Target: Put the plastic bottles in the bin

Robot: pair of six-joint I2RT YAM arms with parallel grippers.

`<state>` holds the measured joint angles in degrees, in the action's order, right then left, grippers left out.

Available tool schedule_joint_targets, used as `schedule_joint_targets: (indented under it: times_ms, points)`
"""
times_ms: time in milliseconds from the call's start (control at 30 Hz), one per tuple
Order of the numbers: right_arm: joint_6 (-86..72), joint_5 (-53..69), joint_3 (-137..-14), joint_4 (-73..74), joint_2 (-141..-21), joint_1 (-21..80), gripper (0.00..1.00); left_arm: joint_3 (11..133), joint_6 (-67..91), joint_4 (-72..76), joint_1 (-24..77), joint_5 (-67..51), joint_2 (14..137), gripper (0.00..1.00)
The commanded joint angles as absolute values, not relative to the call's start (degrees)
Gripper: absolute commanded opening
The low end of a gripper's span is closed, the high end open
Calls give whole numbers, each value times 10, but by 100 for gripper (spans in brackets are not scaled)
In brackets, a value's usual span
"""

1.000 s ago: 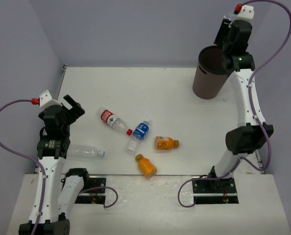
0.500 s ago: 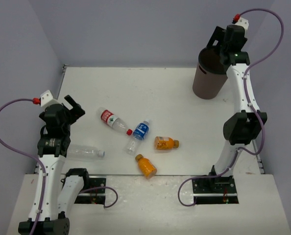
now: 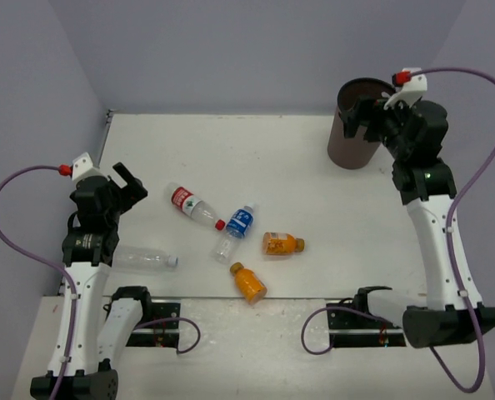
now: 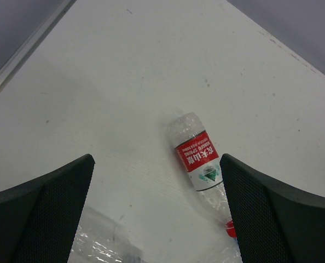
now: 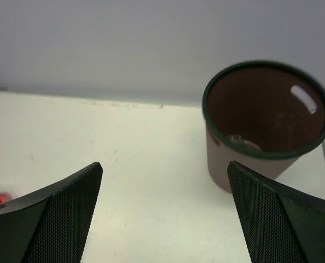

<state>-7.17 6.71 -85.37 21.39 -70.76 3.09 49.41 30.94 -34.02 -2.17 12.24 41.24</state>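
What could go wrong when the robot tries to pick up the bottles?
The bottles lie on their sides, so the red-label bottle might roll away when the open left gripper closes on it. Its cap sits right by the blue-label bottle, so that one could get nudged too. The right gripper hangs close to the bin, and a bump might tip it.
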Motion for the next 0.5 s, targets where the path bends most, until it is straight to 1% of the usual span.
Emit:
schedule_joint_targets:
  times_ms: [0, 67, 200, 300, 367, 467]
  points:
    - [18, 131, -712, 213, -598, 86, 99, 521, 309, -372, -20, 119, 408, 100]
    - [34, 147, -683, 234, -575, 125, 99, 518, 309, -373, -20, 116, 403, 100]
    - [7, 151, -609, 245, -526, 211, 99, 506, 315, -376, -20, 114, 393, 100]
    - [-15, 130, -544, 246, -499, 276, 99, 499, 320, -374, -20, 107, 390, 100]
    - [-1, 109, -504, 251, -506, 318, 99, 495, 323, -371, -21, 104, 390, 100]
    - [21, 68, -479, 274, -551, 378, 99, 489, 324, -358, -21, 98, 389, 100]
